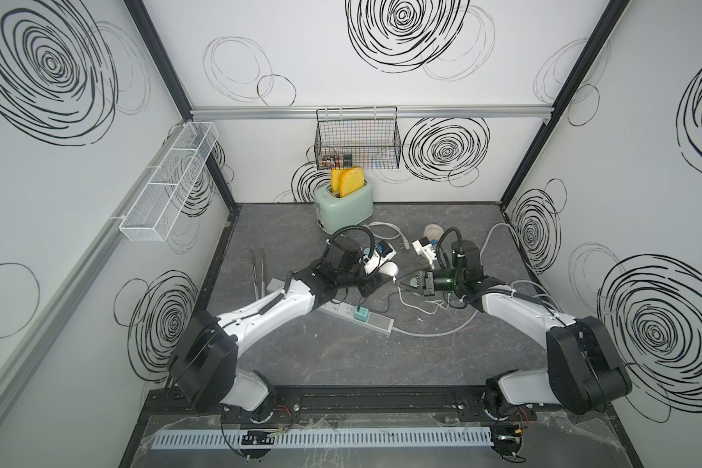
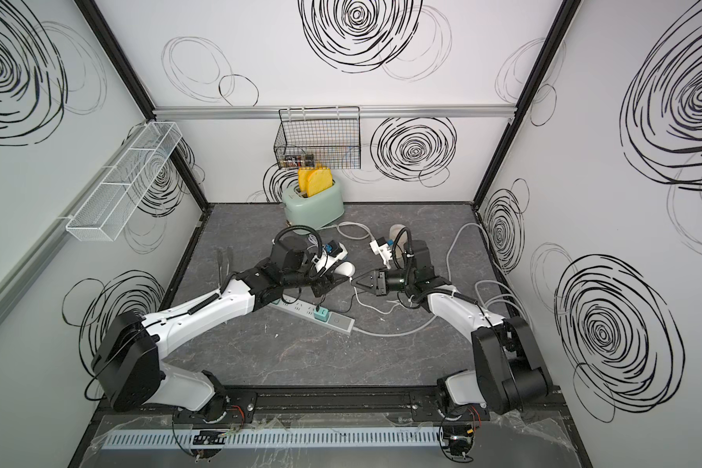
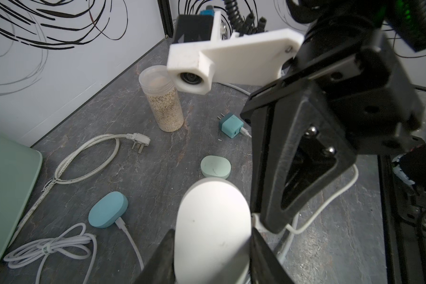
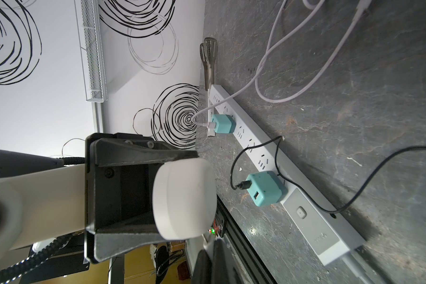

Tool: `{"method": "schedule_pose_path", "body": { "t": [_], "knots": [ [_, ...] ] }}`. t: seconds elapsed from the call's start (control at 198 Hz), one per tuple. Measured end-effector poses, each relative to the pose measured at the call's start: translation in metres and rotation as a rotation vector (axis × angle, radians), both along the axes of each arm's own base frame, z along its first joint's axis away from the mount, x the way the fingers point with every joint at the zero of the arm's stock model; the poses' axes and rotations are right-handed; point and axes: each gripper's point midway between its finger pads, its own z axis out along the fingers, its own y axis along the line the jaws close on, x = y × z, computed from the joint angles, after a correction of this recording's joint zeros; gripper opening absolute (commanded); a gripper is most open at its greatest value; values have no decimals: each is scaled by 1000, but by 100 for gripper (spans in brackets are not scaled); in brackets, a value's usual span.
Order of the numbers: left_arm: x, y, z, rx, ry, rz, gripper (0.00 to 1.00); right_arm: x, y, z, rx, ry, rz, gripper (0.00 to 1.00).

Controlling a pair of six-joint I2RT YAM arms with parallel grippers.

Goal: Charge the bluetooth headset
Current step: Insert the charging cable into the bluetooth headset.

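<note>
Left gripper (image 3: 212,237) half-spread around white case (image 3: 213,209), right gripper (image 1: 401,282) clamped on white cable (image 3: 355,173)

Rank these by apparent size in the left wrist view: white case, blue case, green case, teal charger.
1. white case, nearest the camera, so unsure
2. blue case
3. green case and teal charger: look alike

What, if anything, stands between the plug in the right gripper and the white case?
Nothing visible does. The left gripper holds the case up in the air. The right gripper, shut on the plug, has its tip right beside the case, with only open air between them.
</note>
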Motion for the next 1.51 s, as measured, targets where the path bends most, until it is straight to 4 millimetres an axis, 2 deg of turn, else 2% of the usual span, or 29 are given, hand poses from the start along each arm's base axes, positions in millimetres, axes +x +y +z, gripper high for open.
{"method": "schedule_pose_path", "body": {
  "t": [0.645, 0.993, 1.265, 1.512],
  "knots": [
    [-10, -4, -1, 28, -65, -52, 23, -4, 0, -6, -2, 54, 16, 0],
    [-14, -8, 3, 57, -131, -79, 22, -5, -2, -1, 3, 81, 0, 0],
    [-13, -12, 14, 55, -167, -98, 21, -2, -5, 11, 6, 65, -43, 0],
    [-14, -15, 12, 90, -182, -126, 19, -2, -5, 10, 7, 90, -53, 0]
  ]
}}
